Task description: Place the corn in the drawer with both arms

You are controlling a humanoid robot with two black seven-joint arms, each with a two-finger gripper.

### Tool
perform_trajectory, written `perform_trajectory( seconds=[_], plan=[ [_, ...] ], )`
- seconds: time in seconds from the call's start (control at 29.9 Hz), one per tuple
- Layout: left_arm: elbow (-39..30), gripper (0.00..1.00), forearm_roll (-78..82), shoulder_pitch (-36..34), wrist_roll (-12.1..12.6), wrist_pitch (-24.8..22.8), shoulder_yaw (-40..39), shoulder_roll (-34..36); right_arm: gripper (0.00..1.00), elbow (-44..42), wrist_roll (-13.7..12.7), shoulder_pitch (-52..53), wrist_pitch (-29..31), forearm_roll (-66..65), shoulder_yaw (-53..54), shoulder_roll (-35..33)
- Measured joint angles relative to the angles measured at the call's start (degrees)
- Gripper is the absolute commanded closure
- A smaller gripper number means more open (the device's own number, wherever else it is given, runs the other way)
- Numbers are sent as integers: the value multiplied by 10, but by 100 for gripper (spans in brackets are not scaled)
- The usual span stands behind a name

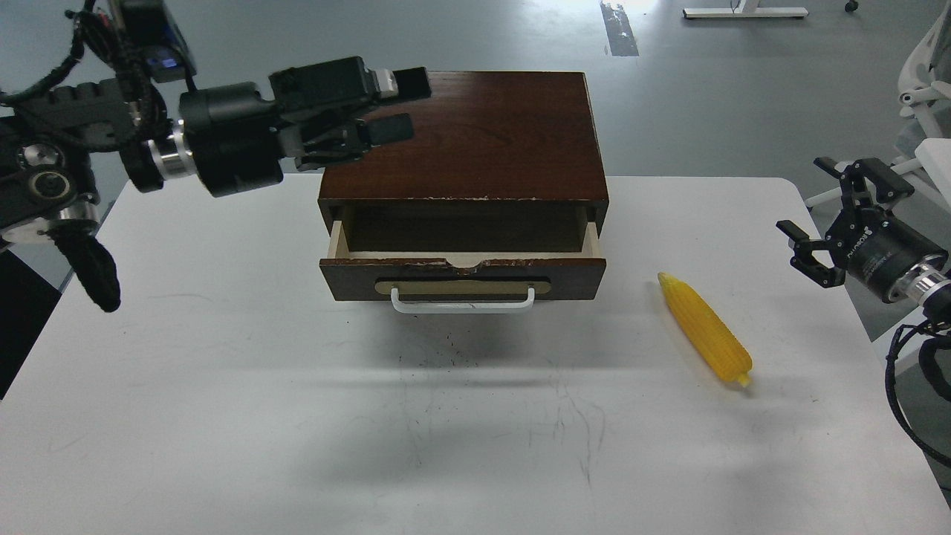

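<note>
The yellow corn (704, 328) lies on the white table (223, 386) to the right of the box, tapered end toward the back, stubby stem toward the front. The drawer (462, 276) of the dark brown box (475, 137) is pulled partly out; its white bar handle (462, 304) faces me and its inside looks empty. My left gripper (397, 108) hovers over the box's back left corner, fingers apart, holding nothing. My right gripper (821, 215) is open and empty at the table's right edge, to the right of the corn and apart from it.
The table's right edge runs just under my right gripper. A white chair (925, 89) stands beyond the table at the right. Loose black cables (903, 386) hang by my right arm. Grey floor lies behind the box.
</note>
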Motion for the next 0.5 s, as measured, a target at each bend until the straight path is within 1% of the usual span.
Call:
perform_trajectory(
  seconds=[0.1,0.2,0.37,0.5],
  plan=[
    [30,1,-94,38,0,0,0,26,0,1,0,0,0,-5,-1,-4],
    [73,1,-172,81,0,0,0,38,0,1,0,0,0,-29,-1,-7],
    [124,1,-266,149,0,-5,0,36,0,3,0,3,0,-94,-1,-11],
    [151,1,-296,194,0,-7,-1,25,0,6,0,10,0,-126,0,-18]
  ],
)
